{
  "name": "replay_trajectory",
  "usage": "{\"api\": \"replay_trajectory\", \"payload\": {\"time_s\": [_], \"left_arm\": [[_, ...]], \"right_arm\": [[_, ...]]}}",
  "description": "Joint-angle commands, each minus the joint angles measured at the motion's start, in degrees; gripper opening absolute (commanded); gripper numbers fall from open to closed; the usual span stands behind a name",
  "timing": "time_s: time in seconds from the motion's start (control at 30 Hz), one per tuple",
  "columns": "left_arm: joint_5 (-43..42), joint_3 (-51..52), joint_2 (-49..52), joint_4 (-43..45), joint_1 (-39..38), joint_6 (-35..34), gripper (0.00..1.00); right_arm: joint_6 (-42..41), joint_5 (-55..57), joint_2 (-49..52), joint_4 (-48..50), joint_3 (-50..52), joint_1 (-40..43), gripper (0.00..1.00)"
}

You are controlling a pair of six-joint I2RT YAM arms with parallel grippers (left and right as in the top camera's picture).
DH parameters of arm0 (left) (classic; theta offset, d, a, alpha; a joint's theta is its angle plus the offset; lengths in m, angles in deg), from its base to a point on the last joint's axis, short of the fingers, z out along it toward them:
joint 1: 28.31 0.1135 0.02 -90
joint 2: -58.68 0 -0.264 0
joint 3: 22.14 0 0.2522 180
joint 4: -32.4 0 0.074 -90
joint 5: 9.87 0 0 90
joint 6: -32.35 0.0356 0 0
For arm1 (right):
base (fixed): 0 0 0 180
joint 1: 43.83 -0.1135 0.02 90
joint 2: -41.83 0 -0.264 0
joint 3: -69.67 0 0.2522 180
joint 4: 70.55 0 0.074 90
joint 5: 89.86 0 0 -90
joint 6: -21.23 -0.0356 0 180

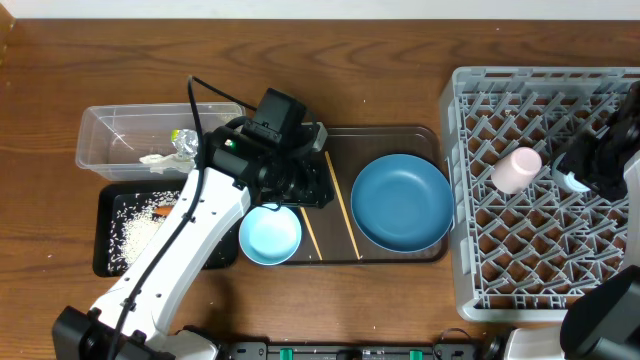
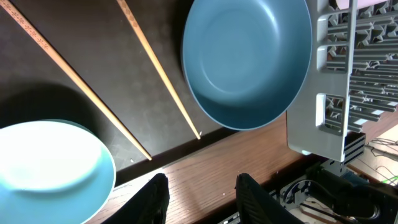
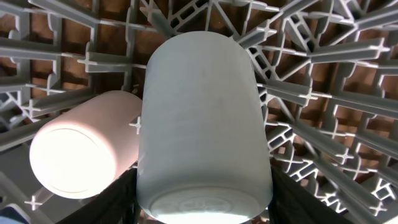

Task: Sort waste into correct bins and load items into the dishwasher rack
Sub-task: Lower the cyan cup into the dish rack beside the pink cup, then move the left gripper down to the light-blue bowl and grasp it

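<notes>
Light blue cup [image 3: 204,118] held in right tool [image 3: 203,202], beside pink cup [image 3: 84,152]

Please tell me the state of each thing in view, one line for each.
Pink cup, leaning upside down in the rack.
Light blue cup, inside the rack, gripped by right gripper.
Blue plate, face up on brown tray.
Pale blue bowl, upright, empty.
Chopsticks, lying on brown tray.
Clear tub, holds napkin and wrapper.
Black tray, holds rice.
Left gripper, open, empty.
</notes>
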Motion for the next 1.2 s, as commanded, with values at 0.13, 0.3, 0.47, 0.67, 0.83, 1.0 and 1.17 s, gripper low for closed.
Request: {"api": "replay_trajectory", "payload": {"time_s": [0.13, 0.3, 0.47, 0.67, 0.83, 1.0, 1.17], "left_arm": [[0.63, 0.24, 0.0, -0.59, -0.11, -0.33, 0.45], [0.68, 0.24, 0.0, -1.38, -0.11, -0.28, 0.46], [0.72, 0.24, 0.0, -1.22, -0.11, -0.28, 0.46], [4.7, 0.24, -0.07, -3.39, -0.11, -0.94, 0.45], [11.41, 0.24, -0.07, -4.68, -0.11, -4.09, 0.45], [11.76, 0.28, -0.04, -3.15, -1.11, -8.41, 0.45], [19.71, 0.28, -0.04, -2.91, -3.28, -10.86, 0.48]], "right_arm": [[-0.66, -1.25, 0.02, -1.07, -1.22, 0.22, 0.95], [-0.66, -2.1, 0.02, -4.39, -5.51, 0.66, 0.97], [1.62, -5.14, 0.02, -11.41, -13.44, 0.66, 0.95], [2.1, -14.38, -0.15, -20.2, -19.98, 0.63, 0.97], [2.99, -21.86, -0.17, -23.08, -19.93, 0.63, 0.99], [2.99, -21.79, -0.17, -23.08, -19.93, 0.63, 0.99], [2.99, -21.79, -0.17, -23.06, -19.93, 0.63, 0.99]]}}
